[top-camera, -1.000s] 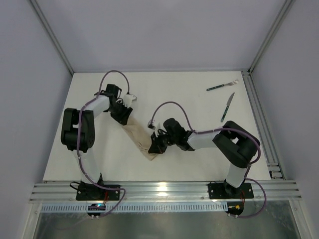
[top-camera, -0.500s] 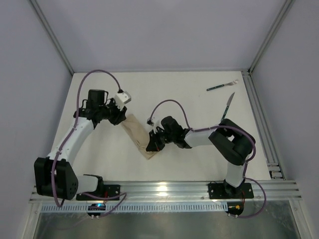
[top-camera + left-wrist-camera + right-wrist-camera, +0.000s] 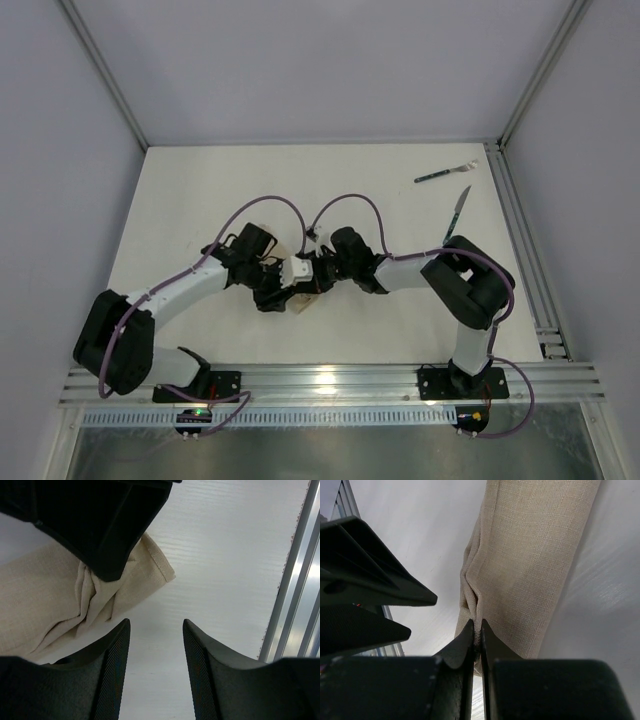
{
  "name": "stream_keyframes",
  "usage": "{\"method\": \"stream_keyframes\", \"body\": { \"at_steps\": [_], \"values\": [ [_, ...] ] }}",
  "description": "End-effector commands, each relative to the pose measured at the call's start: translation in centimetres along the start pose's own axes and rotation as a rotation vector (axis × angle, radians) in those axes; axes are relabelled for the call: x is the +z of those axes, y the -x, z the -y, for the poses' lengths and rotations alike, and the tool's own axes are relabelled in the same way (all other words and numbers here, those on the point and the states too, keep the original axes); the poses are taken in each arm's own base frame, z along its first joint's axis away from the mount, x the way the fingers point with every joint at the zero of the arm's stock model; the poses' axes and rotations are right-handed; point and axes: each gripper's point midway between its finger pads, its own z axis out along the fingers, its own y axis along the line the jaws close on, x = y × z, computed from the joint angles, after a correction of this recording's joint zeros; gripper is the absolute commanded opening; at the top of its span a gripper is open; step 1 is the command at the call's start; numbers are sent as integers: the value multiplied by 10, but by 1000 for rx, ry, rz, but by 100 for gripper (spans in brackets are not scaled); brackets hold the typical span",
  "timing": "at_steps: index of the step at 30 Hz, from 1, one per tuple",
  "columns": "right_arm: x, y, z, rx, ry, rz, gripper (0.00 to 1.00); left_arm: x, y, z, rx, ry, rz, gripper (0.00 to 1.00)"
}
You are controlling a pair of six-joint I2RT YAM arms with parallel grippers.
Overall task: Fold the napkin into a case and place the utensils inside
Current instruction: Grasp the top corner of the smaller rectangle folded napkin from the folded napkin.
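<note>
Right gripper [image 3: 476,630]: clamped on a fold of the napkin [image 3: 535,555].
Left gripper [image 3: 155,625]: fingers half open, empty.
Relation: you have the napkin's corner just beside its gap, far side.

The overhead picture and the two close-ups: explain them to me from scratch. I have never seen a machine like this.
The overhead view shows two robot arms bolted at the near edge of a white table. Each arm ends in a two-finger gripper. The two close-ups come from small cameras on the wrists, looking out along the fingers. The right gripper is pinched shut on a fold of the beige napkin, which lies folded into a narrow strip. The left gripper is open beside the napkin's end and holds nothing. A fork and a knife, both with dark handles, lie untouched near the table's far right corner.
</note>
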Motion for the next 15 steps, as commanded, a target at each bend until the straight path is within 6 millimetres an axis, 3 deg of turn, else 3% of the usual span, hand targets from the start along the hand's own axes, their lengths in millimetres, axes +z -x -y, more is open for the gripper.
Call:
{"method": "stream_keyframes", "body": {
  "at_steps": [1,6,15],
  "values": [
    [1,14,-5,-7,13,54,4,9,11,-8,14,25,13,49],
    [2,15,-5,-14,14,50,4,20,11,-24,-35,79,18,51],
    [2,12,-4,-22,15,42,4,22,21,-36,-46,125,65,55]
  ]
}}
